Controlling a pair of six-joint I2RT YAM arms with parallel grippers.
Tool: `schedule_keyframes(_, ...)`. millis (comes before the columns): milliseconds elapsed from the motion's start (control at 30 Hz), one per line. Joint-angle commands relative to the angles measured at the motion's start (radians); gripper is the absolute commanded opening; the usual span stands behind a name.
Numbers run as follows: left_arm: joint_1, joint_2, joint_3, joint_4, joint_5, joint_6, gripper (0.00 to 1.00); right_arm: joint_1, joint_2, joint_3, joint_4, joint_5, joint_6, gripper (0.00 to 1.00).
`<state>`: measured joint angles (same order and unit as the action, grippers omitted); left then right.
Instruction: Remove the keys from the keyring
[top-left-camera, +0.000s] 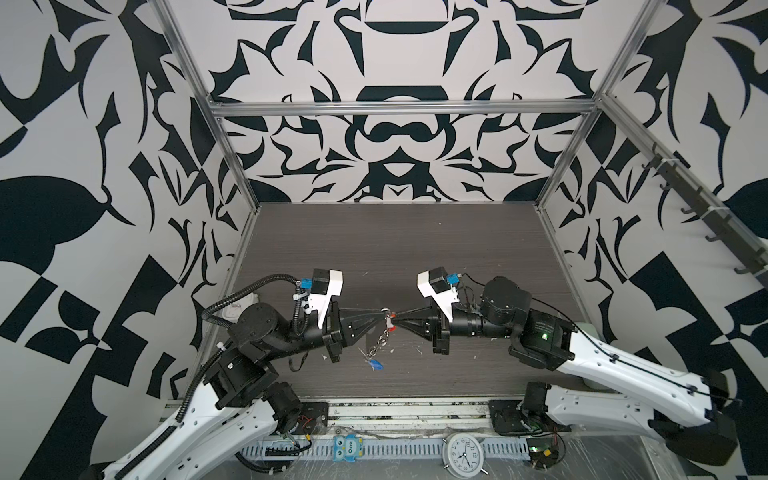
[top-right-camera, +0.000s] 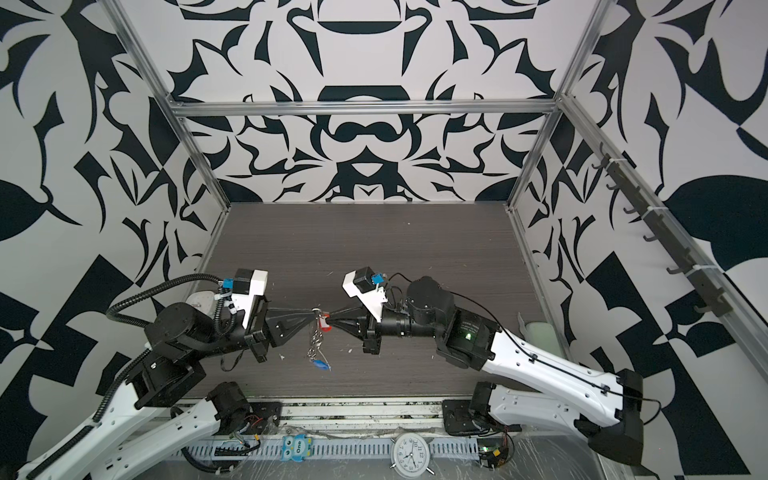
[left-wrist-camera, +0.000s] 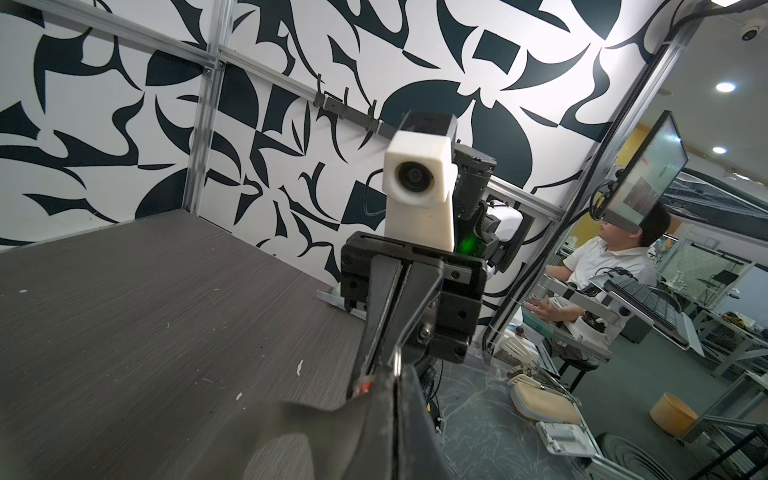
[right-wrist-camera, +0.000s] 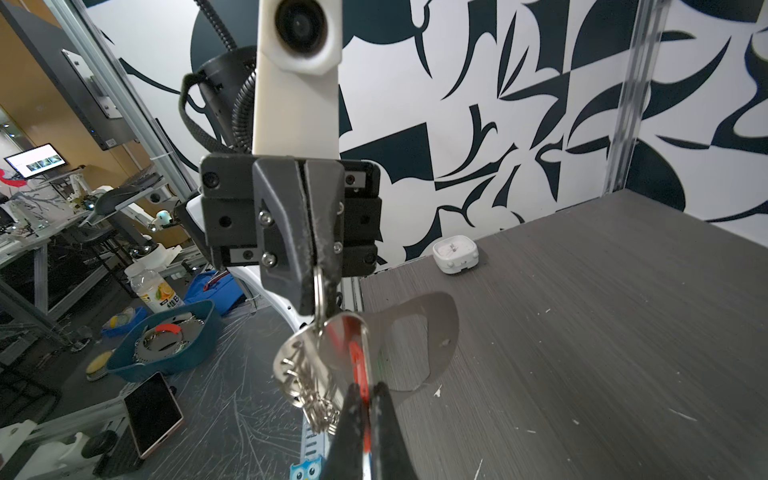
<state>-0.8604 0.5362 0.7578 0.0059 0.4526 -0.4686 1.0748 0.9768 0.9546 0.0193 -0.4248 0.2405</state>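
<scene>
Both grippers meet tip to tip above the middle of the table (top-left-camera: 374, 249). My left gripper (top-left-camera: 385, 319) (left-wrist-camera: 395, 376) is shut on a silver ring (right-wrist-camera: 319, 291) at the top of the keyring. The keyring's grey strap (right-wrist-camera: 419, 332) curves off beside that ring, and its silver clips (top-left-camera: 380, 343) (right-wrist-camera: 307, 378) dangle below. My right gripper (top-left-camera: 395, 322) (right-wrist-camera: 365, 401) is shut on the red-orange tag (top-left-camera: 390, 325) (right-wrist-camera: 358, 361) of one key. The blue-tagged key (top-left-camera: 376, 365) (top-right-camera: 320, 365) hangs at the chain's lower end, well clear of the tabletop.
A small white square clock (right-wrist-camera: 455, 253) sits at the table's left edge. In front of the table stand a round alarm clock (top-left-camera: 463, 453) and a blue owl figure (top-left-camera: 347, 449). A rail of dark hooks (top-left-camera: 685, 195) runs along the right wall. White scraps (left-wrist-camera: 299, 365) dot the tabletop.
</scene>
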Motion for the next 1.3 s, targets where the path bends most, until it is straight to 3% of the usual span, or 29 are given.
schedule_keyframes(0, -0.002, -0.014, -0.011, 0.073, -0.027, -0.011, 0.00, 0.007, -0.003, 0.033, 0.018, 0.010, -0.018, 0.00)
schedule_keyframes(267, -0.002, -0.026, -0.021, 0.103, -0.063, -0.022, 0.00, 0.038, 0.027, 0.069, -0.057, 0.040, -0.070, 0.00)
schedule_keyframes(600, -0.002, -0.019, -0.025, 0.111, -0.079, -0.024, 0.00, 0.123, 0.089, 0.148, -0.192, 0.163, -0.177, 0.00)
schedule_keyframes(1067, -0.002, -0.036, -0.031, 0.091, -0.039, -0.007, 0.00, 0.129, 0.080, 0.143, -0.184, 0.179, -0.169, 0.00)
schedule_keyframes(1267, -0.002, -0.038, -0.020, 0.054, -0.038, 0.013, 0.00, 0.131, 0.023, 0.116, -0.153, 0.177, -0.150, 0.34)
